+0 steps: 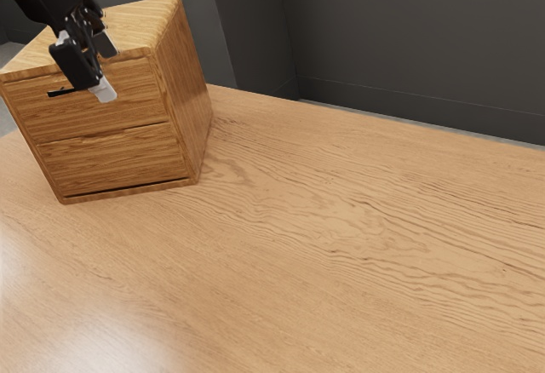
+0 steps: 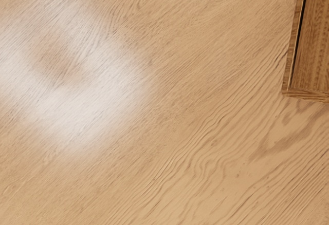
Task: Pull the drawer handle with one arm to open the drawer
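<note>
A wooden cabinet [image 1: 170, 66] with two drawers stands at the exterior view's upper left. A thin dark handle [image 1: 60, 93] sits on the upper drawer front [image 1: 128, 92]. The lower drawer front [image 1: 115, 158] lies beneath it. Both fronts look flush with the cabinet's face. My black gripper [image 1: 92, 79] hangs in front of the upper drawer, its white-tipped end just to the exterior view's right of the handle. Through the wrist view I see the cabinet's bottom corner [image 2: 308, 45] beside my hand, standing on the table.
The wooden table [image 1: 341, 237] stretches wide toward the exterior view's right and front. A dark wall [image 1: 409, 32] rises behind it. A pale glare patch [image 2: 77, 91] lies on the tabletop under my hand.
</note>
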Robot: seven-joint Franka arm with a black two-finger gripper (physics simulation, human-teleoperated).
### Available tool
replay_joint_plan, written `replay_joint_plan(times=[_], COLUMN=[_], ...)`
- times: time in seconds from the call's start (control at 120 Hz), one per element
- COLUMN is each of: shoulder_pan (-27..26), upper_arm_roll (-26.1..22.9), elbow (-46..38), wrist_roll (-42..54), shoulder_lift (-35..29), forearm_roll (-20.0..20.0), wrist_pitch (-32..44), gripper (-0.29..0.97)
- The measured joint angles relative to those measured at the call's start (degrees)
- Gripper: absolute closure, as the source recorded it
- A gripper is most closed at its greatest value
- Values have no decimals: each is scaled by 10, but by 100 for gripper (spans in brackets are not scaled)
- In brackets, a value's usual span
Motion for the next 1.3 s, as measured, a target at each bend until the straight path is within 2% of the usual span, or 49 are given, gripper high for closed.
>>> replay_joint_plan(times=[0.208, 0.4, 0.683, 0.808, 0.917, 1.033, 1.1, 1.192, 1.3], shoulder_pan=[18, 113, 227, 269, 279, 250, 250, 358, 412], upper_arm_roll=[58, 73, 83, 83, 82, 83, 66, -48, -77], elbow=[0, 0, 23, 37, 39, 39, 39, 40, 53], wrist_roll=[10, 26, 62, 74, 81, 85, 88, 91, 96], shoulder_lift=[24, 84, 93, 101, 107, 110, 112, 114, 133], forearm_roll=[65, 85, 91, 111, 116, 115, 114, 114, 116], wrist_pitch=[0, 6, 40, 63, 75, 84, 87, 92, 101], gripper=[0, 0, 0, 0, 0, 0, 0, 0, 0])
